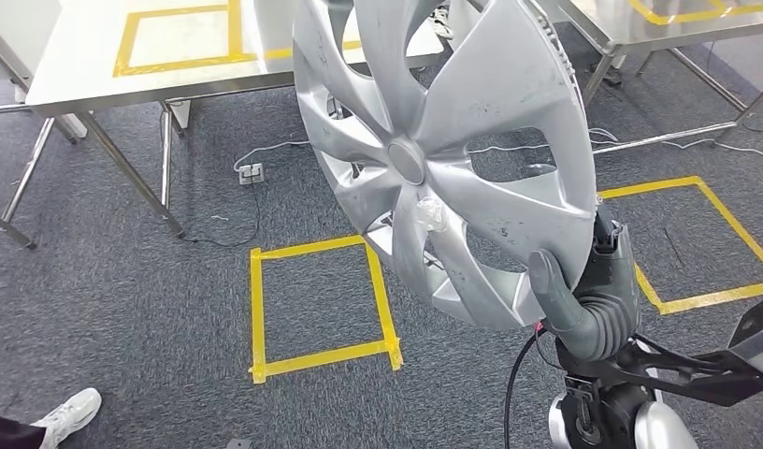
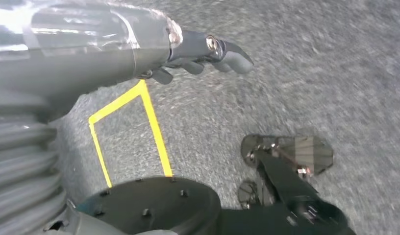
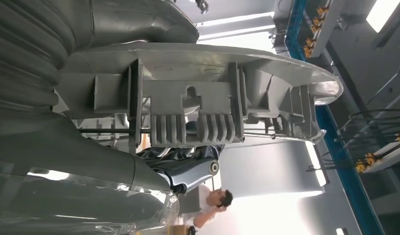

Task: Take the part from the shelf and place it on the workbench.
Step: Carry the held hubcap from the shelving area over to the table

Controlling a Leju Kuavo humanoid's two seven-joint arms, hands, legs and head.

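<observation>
The right robot hand (image 1: 583, 295), at 5 o'clock in the head view, grips the part (image 1: 443, 159), a silver hubcap, by its lower rim: the thumb lies across the front face and the fingers (image 3: 188, 169) reach behind, among the ribs on the back. The hubcap stands tilted in the air, well clear of the floor, filling the middle of the view up toward 12 o'clock. The left robot hand (image 2: 208, 54) hangs low over the carpet with nothing in it, its fingers loosely curled but apart.

Under the hubcap, at 7 o'clock, a yellow taped square (image 1: 322, 304) marks the carpet; a second one (image 1: 696, 243) lies at 3 o'clock. Farther out, a steel bench (image 1: 88, 56) with a taped yellow box (image 1: 177, 37) stands at 10 o'clock, another bench (image 1: 630, 23) at 1 o'clock.

The part looks to be in carry, with the placing step ahead. The next move likely calls for closing on a bench and lowering the hubcap flat onto it, keeping the rim grip firm until it rests.
</observation>
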